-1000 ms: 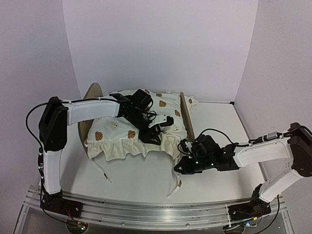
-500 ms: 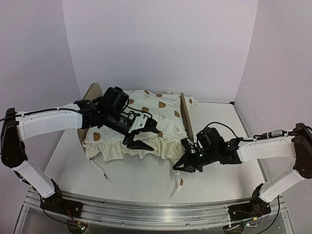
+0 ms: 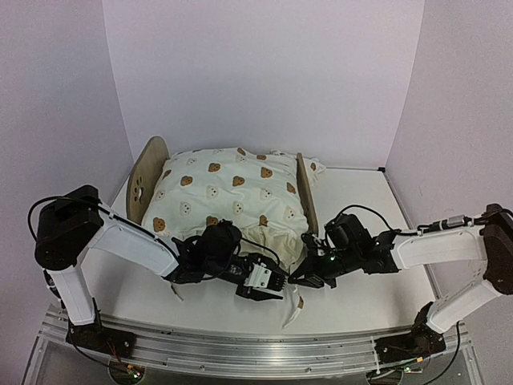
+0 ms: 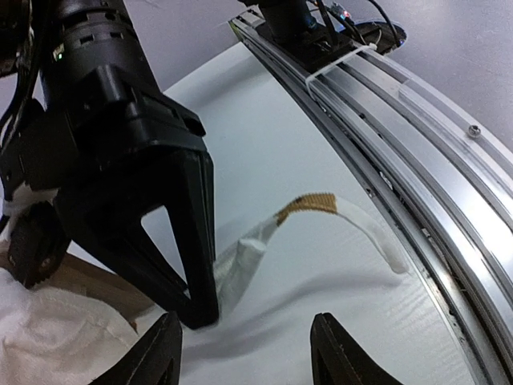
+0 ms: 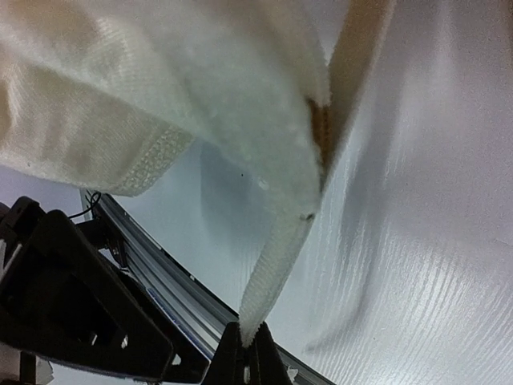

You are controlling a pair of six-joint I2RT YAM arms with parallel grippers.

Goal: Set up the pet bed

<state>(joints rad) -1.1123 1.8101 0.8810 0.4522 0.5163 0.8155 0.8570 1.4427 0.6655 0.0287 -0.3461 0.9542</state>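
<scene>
Bed (image 3: 136, 192) sits on the table (image 3: 377, 208), left of centre toward the far side. Headboard (image 3: 150, 159) at the left end, footboard (image 3: 308, 196) at the right. Bear-print bedding (image 3: 232, 188) covers the top between them, and its near edge hangs over the near side.

Left gripper (image 3: 264, 282) (image 4: 250, 353) is low at the near edge of the bedding. Jaws apart, nothing between them.

Just right of it, the right gripper (image 3: 305, 277) (image 5: 244, 353) is below the footboard's near end. Jaws are together, pinching a white tie (image 3: 293, 309) (image 4: 353, 216) (image 5: 276, 265) of the bedding. The tie's loose end trails on the table toward the near edge.
</scene>
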